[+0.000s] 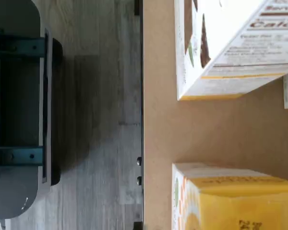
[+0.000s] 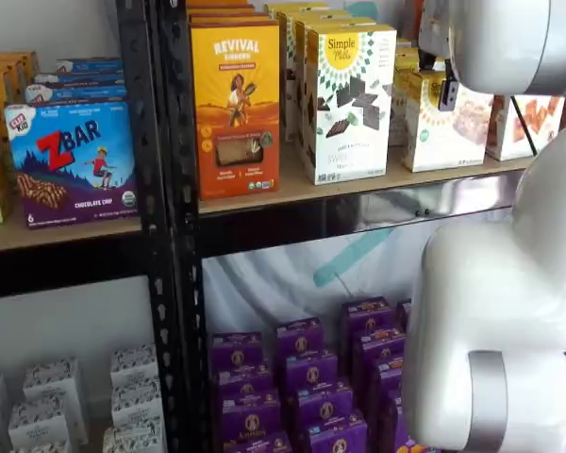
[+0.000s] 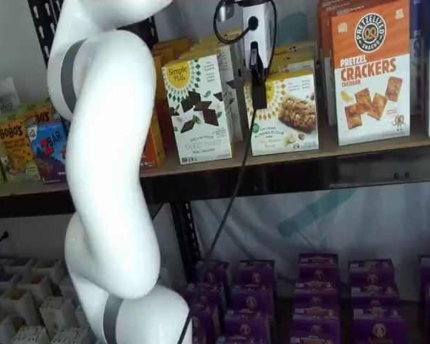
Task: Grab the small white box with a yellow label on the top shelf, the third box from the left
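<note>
The small white box stands on the top shelf in both shelf views, with a yellow sunburst logo and a baked-snack picture. In the wrist view its yellow top shows across a bare gap of the tan board from the taller white carton. My gripper hangs from above in front of the box's left edge. Its black fingers show as one dark bar with no plain gap. In a shelf view only a dark finger shows over the box, and the white arm hides the box's top right corner.
The taller white carton with chocolate squares stands left of the box. An orange crackers carton stands to its right. A Revival carton and ZBar boxes are further left. Purple boxes fill the lower shelf.
</note>
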